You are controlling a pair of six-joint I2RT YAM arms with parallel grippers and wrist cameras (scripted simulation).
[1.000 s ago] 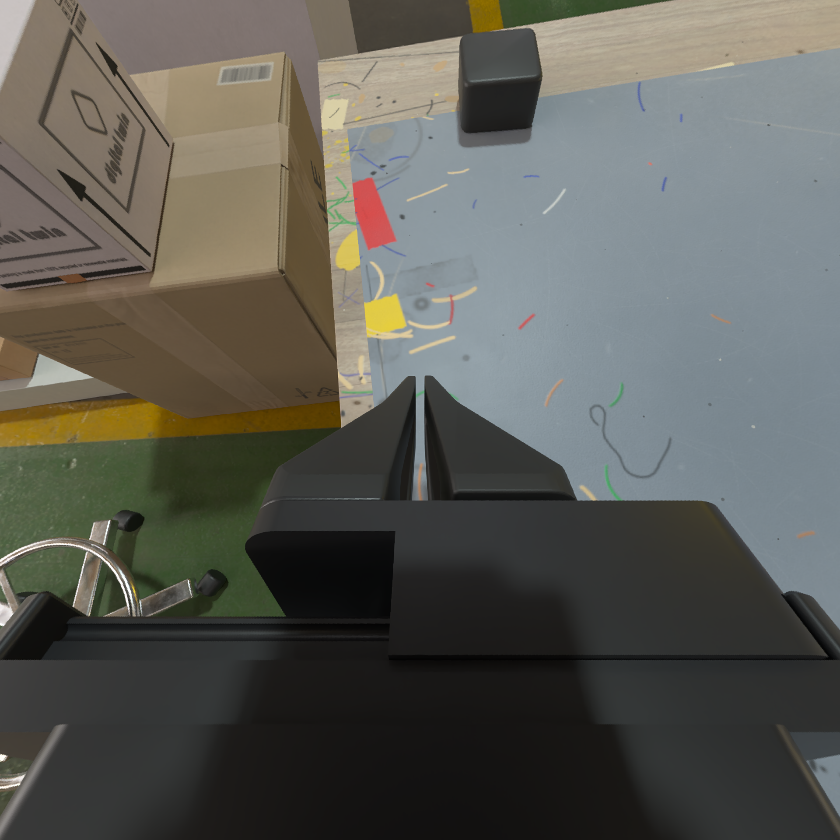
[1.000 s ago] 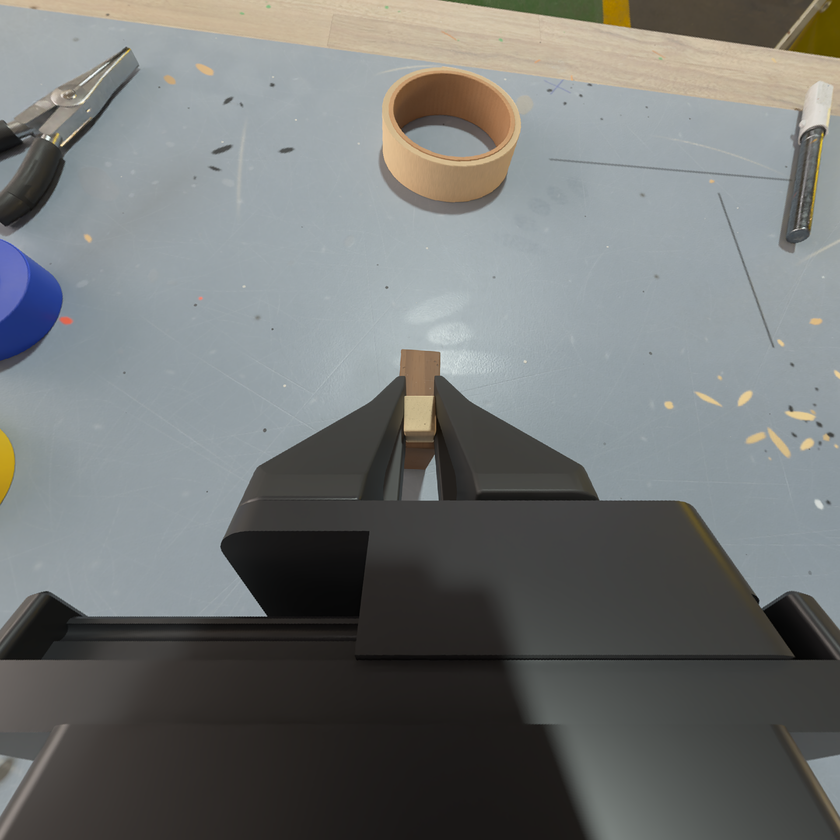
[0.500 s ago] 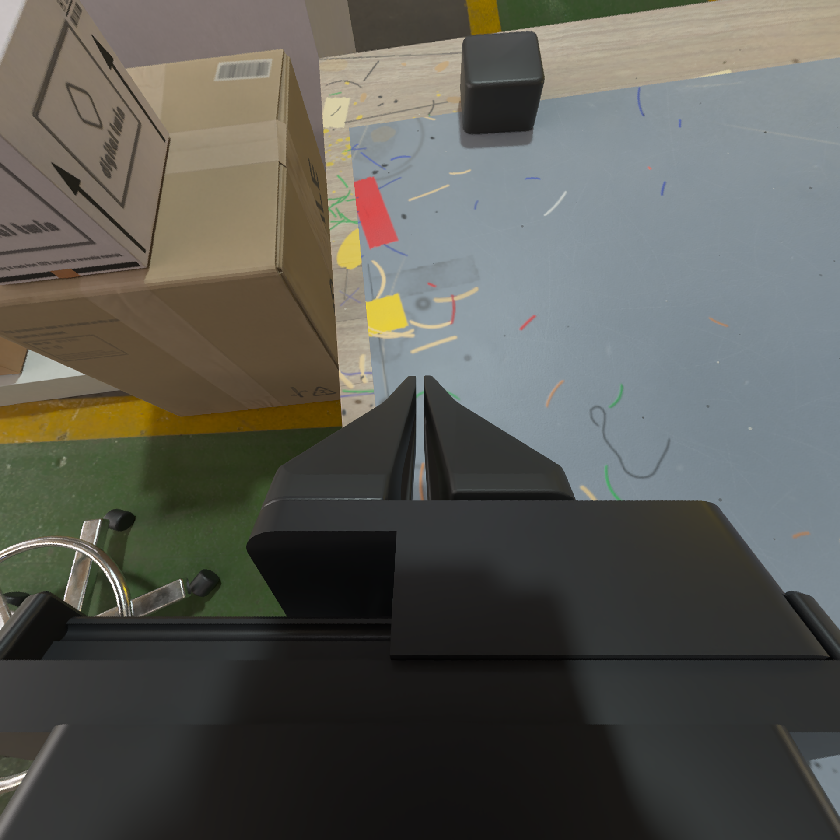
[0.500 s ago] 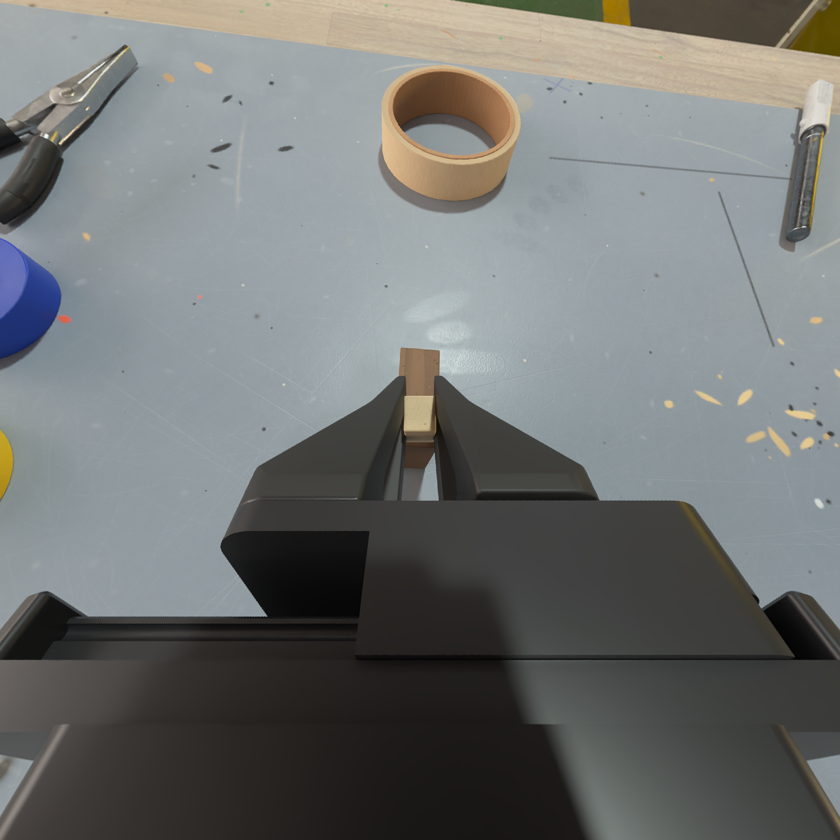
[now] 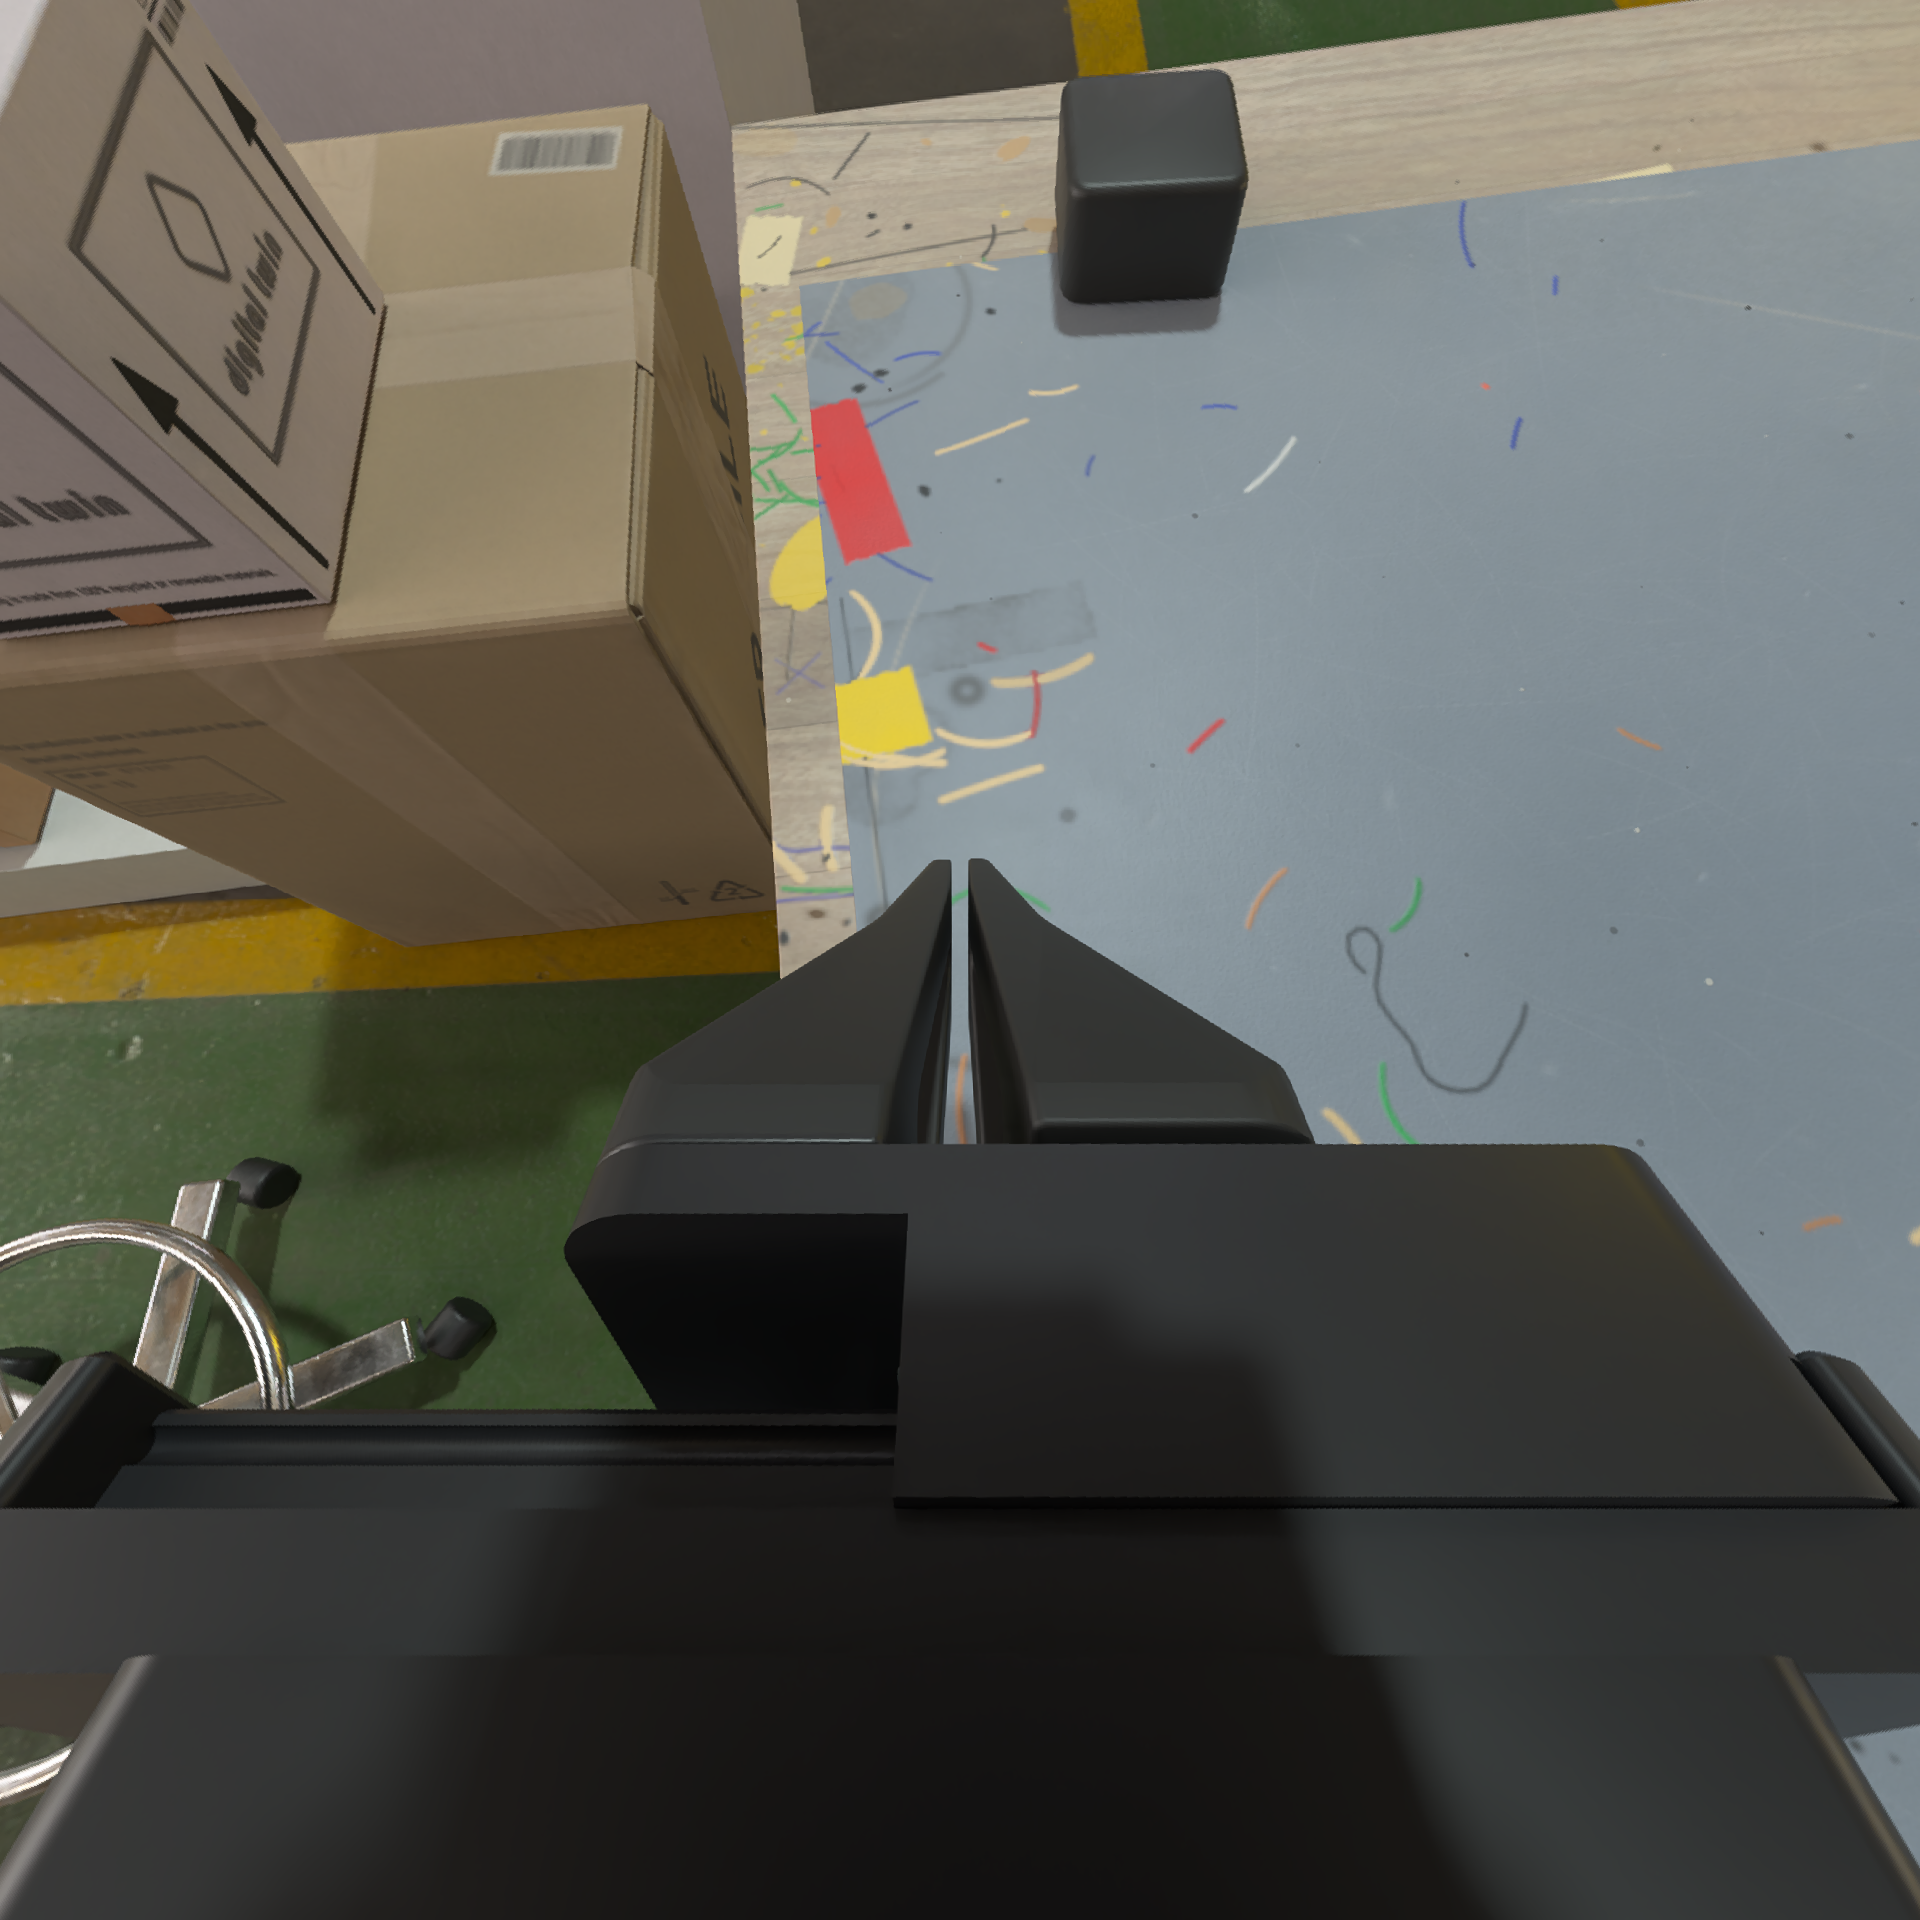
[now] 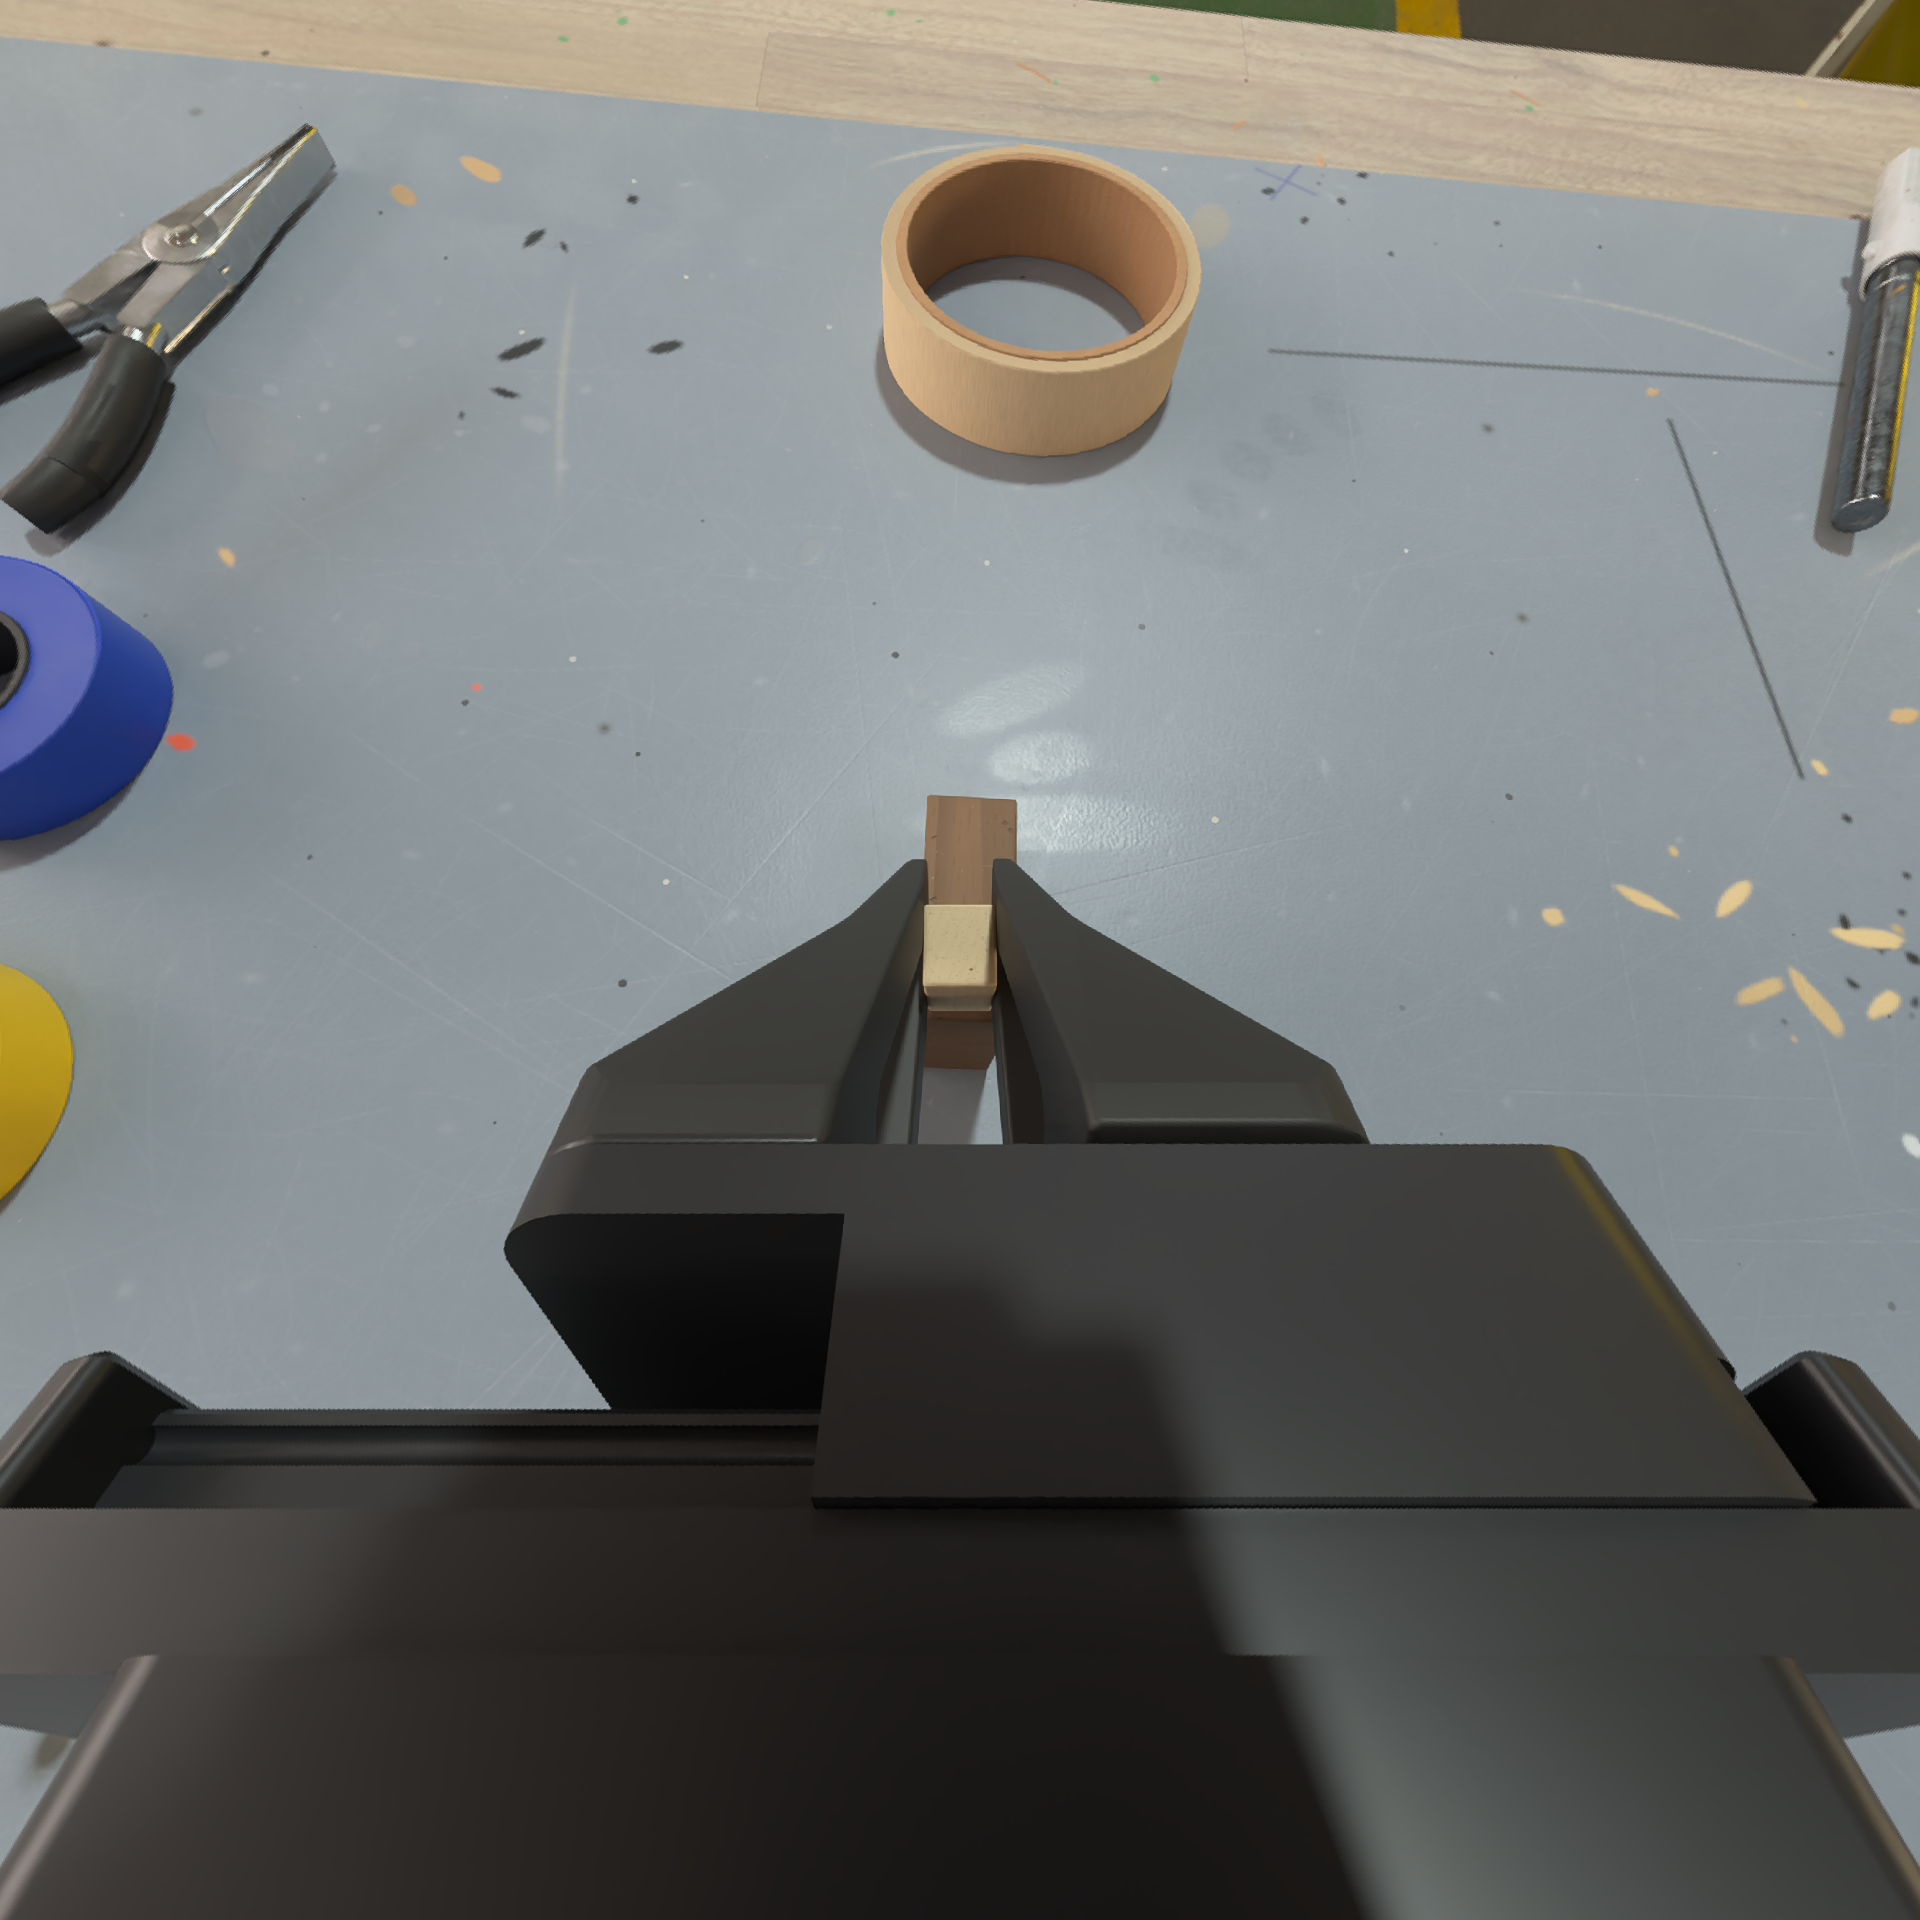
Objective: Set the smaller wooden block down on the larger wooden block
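In the right wrist view my right gripper (image 6: 959, 883) is shut on the smaller, pale wooden block (image 6: 958, 943). The block sits between the fingers a little back from the tips. Directly beneath it lies the larger, brown wooden block (image 6: 970, 836) on the grey mat, its far end showing past the fingertips and its near end behind the pale block. I cannot tell whether the two blocks touch. In the left wrist view my left gripper (image 5: 959, 878) is shut and empty over the mat's left edge. Neither block shows there.
Right wrist view: a tan tape roll (image 6: 1039, 301) ahead, pliers (image 6: 135, 312) far left, a blue tape roll (image 6: 73, 707) and a yellow object (image 6: 26, 1070) at the left edge, a marker (image 6: 1886, 353) far right. Left wrist view: a black cube (image 5: 1148, 182), cardboard boxes (image 5: 499, 582) beside the table.
The right gripper and the blocks look the same. The left wrist view has shifted very slightly; the left gripper stays shut.
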